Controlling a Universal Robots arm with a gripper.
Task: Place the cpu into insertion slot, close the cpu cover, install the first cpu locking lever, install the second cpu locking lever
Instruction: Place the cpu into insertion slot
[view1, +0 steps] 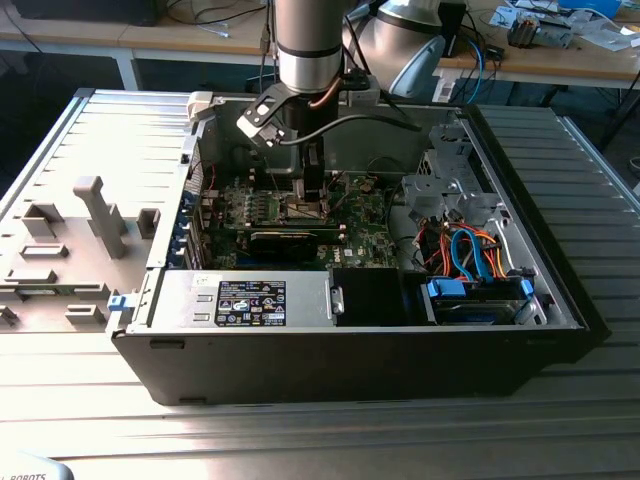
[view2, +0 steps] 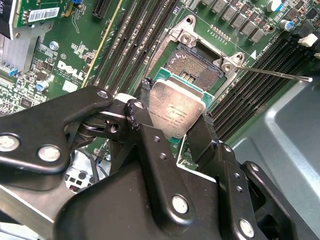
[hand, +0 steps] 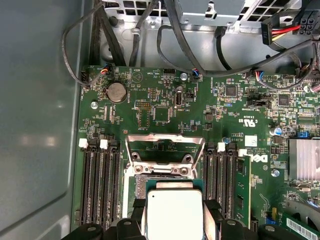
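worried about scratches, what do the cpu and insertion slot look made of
The cpu: dull silver-grey metal lid, soft matte glare, over a green board edge. The insertion slot: dark centre, probably plastic, with fine glinting contacts; its rim looks like bright bare metal, judging by sharp highlights.

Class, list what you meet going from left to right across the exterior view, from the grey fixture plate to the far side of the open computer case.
Grey upright block → power supply label → gripper → blue drive caddy.
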